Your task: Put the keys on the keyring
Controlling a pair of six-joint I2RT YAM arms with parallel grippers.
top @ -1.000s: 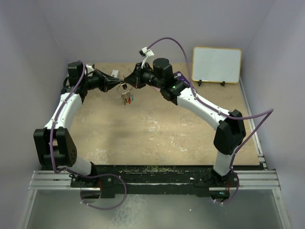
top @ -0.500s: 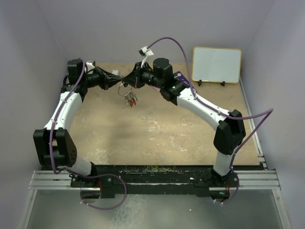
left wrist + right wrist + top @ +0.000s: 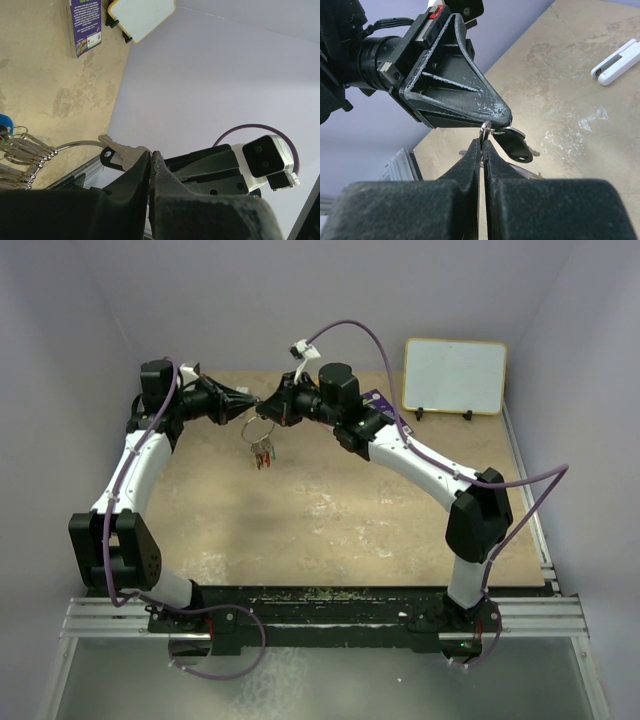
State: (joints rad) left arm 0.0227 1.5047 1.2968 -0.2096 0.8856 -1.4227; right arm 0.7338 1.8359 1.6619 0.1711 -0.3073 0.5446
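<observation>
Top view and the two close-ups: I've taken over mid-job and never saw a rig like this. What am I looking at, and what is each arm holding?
This is a robot: a left arm and a right arm bolted at the near edge of a table, each ending in a two-finger gripper. The wide picture comes from a fixed camera above and behind them; the other two come from cameras on the wrists, so each shows its own black fingers at the bottom. The arms meet above the table. The left gripper is shut on a single key. The right gripper is shut on the thin wire keyring, from which a bunch of keys hangs. On the table lie a purple card and a small white plastic piece; a whiteboard stands at the back right.
</observation>
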